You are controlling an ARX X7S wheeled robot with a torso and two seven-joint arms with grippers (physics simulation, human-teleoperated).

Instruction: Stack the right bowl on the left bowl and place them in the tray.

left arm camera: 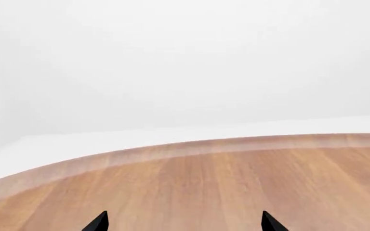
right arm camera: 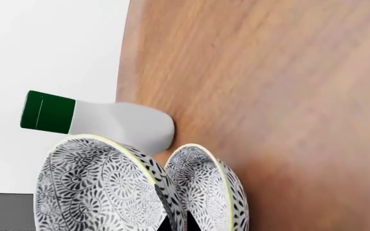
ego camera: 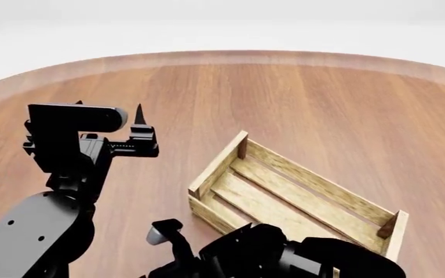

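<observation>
In the right wrist view two black-and-white patterned bowls sit side by side, the nearer bowl (right arm camera: pixel 95 192) overlapping the other bowl (right arm camera: pixel 205 185). My right gripper (right arm camera: pixel 179 225) has its two black tips close together on either side of the nearer bowl's rim. Neither bowl shows in the head view, where the right arm (ego camera: pixel 284 255) hides them. The tray (ego camera: pixel 230 159), a light-wood slat crate with corner posts, lies empty at centre right. My left gripper (left arm camera: pixel 185 224) is open and empty above bare table; it shows in the head view.
A white bottle with a green cap (right arm camera: pixel 108 122) is right behind the bowls, near the table's edge (right arm camera: pixel 125 72). The round wooden table (ego camera: pixel 323 98) extends beyond the tray; its far rim (left arm camera: pixel 191 147) shows in the left wrist view.
</observation>
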